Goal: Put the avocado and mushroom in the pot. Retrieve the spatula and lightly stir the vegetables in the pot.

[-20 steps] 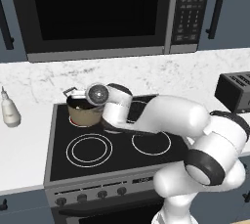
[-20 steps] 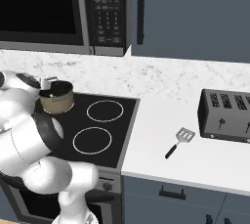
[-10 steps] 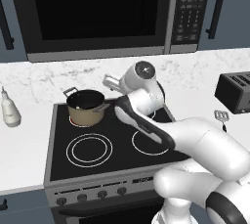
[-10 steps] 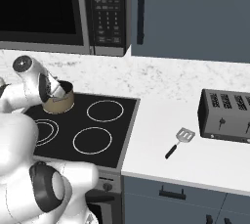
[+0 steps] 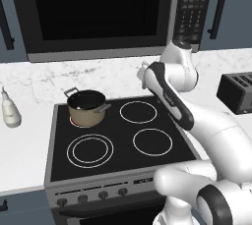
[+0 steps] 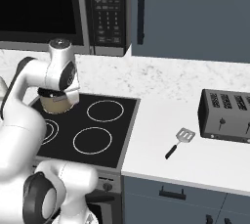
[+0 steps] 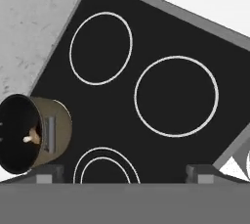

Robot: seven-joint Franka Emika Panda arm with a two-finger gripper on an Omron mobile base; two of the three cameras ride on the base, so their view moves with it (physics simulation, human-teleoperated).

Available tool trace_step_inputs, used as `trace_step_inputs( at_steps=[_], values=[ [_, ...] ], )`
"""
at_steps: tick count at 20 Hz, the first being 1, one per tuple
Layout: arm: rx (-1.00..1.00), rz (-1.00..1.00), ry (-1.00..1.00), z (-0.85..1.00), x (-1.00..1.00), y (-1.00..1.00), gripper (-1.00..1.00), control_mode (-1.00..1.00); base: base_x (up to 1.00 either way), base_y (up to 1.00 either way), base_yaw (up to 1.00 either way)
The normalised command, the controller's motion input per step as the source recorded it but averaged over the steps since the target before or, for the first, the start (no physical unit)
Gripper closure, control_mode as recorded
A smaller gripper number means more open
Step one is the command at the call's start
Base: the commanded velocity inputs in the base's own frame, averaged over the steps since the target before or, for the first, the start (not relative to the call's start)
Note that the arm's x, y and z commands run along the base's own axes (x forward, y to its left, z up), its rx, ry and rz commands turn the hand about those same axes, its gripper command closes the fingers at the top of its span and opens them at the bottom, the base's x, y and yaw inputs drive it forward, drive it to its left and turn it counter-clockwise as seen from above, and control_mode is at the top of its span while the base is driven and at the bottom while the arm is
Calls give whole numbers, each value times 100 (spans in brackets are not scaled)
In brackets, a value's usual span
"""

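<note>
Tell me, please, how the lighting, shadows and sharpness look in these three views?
Left base view: flat, even light, the pot sharp, hardly any shadow. Right base view: equally crisp, the spatula casting only a faint shadow. Hand view: the cooktop without glare, rings sharp, the pot's inside dark.

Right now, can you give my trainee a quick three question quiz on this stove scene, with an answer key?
1. True or false: the small tan round pot sits on a rear burner of the black glass cooktop.
2. The silvery slotted spatula with a black handle lies on the white counter beside which appliance? A microwave, B black toaster, C white bottle.
3. Fill in: the claw over the cooktop is ____ and holds nothing.

Key: 1 true; 2 B; 3 open.
</note>
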Motion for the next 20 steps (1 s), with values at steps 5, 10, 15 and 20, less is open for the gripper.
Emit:
trace_step_inputs(
  at_steps=[5,10,15,20],
  values=[
    [17,-58,36,-5,-19,-73,-100,-100,0,0,0],
    [17,-68,23,-11,-32,-57,-100,-100,0,0,0],
    [11,-72,16,-28,-25,-35,-100,-100,0,0,0],
    [9,-71,9,-29,-17,-37,-100,-100,0,0,0]
  ],
)
